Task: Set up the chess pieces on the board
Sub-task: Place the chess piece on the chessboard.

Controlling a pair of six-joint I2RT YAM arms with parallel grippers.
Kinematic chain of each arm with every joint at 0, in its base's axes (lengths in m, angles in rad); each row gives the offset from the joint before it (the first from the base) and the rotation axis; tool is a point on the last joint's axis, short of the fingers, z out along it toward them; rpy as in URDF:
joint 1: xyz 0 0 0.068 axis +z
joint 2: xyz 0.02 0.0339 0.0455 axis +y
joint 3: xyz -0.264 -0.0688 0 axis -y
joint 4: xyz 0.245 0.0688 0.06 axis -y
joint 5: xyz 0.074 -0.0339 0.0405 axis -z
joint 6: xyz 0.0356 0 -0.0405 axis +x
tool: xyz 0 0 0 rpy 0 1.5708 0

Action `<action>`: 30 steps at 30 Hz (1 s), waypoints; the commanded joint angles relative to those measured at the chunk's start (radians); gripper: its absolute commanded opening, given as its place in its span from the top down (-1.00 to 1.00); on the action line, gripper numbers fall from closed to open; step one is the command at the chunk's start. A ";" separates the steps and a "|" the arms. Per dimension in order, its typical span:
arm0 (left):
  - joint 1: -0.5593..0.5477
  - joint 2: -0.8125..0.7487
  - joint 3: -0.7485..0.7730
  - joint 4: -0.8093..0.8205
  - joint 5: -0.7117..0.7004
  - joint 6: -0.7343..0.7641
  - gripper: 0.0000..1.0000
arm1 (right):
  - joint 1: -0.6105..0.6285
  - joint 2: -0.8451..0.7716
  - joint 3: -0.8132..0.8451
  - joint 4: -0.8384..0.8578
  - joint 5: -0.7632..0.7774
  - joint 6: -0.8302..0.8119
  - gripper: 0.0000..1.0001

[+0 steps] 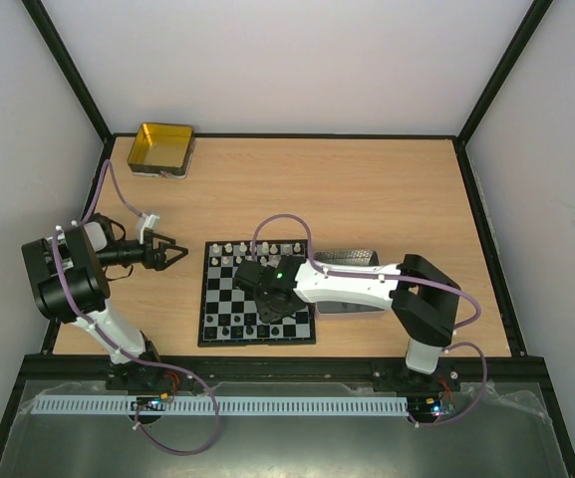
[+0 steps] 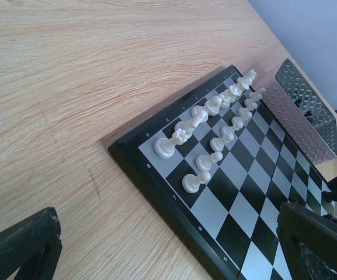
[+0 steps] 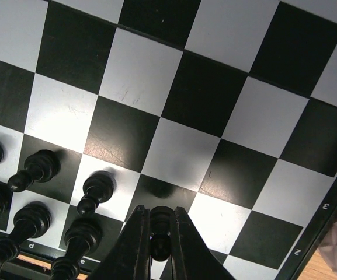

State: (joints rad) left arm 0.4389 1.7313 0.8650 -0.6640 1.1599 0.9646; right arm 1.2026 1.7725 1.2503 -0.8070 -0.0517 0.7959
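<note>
The board (image 1: 225, 296) lies mid-table, with white chess pieces (image 1: 235, 249) along its far rows and black ones (image 1: 229, 325) along its near rows. My right gripper (image 1: 254, 283) hovers low over the board. In the right wrist view it (image 3: 160, 228) is shut on a small black pawn (image 3: 161, 220) held just above a dark square, beside standing black pieces (image 3: 97, 190). My left gripper (image 1: 171, 254) hangs open to the left of the board, holding nothing. Its fingers (image 2: 23, 251) frame the board's corner (image 2: 215, 233) and two rows of white pieces (image 2: 195, 179).
A silver patterned tray (image 1: 352, 261) sits against the board's right side, also visible as a tray (image 2: 306, 116) in the left wrist view. A gold-yellow tin (image 1: 162, 147) stands at the far left corner. Black frame posts edge the table.
</note>
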 commanded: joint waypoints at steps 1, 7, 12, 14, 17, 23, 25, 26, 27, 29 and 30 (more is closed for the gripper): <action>0.007 0.012 0.016 -0.022 0.032 0.039 -0.99 | 0.011 0.021 0.008 -0.007 -0.003 -0.003 0.87; 0.008 0.012 0.016 -0.024 0.034 0.042 -1.00 | 0.011 0.030 0.007 0.006 -0.007 -0.009 0.85; 0.010 0.013 0.016 -0.024 0.034 0.042 -0.99 | 0.011 0.038 0.013 0.011 -0.009 -0.016 0.82; 0.009 0.013 0.017 -0.025 0.034 0.042 -0.99 | 0.011 0.042 0.013 0.012 -0.012 -0.017 0.82; 0.010 0.013 0.016 -0.025 0.035 0.042 -0.99 | 0.011 0.044 0.012 0.016 -0.018 -0.020 0.82; 0.009 0.013 0.015 -0.026 0.035 0.043 -0.99 | 0.011 0.049 0.012 0.021 -0.028 -0.024 0.82; 0.011 0.014 0.016 -0.026 0.035 0.043 -0.99 | 0.011 0.049 0.010 0.023 -0.032 -0.024 0.82; 0.011 0.014 0.016 -0.025 0.035 0.043 -0.99 | 0.011 0.051 0.008 0.025 -0.035 -0.024 0.82; 0.011 0.013 0.016 -0.025 0.035 0.043 -0.99 | 0.011 0.050 0.008 0.025 -0.037 -0.024 0.81; 0.011 0.013 0.018 -0.026 0.036 0.044 -0.99 | 0.011 0.049 0.007 0.024 -0.038 -0.023 0.78; 0.011 0.013 0.017 -0.027 0.036 0.045 -0.99 | 0.010 0.048 0.006 0.023 -0.037 -0.022 0.77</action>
State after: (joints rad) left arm 0.4438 1.7313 0.8650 -0.6689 1.1629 0.9802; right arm 1.2060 1.8141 1.2503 -0.7795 -0.0910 0.7830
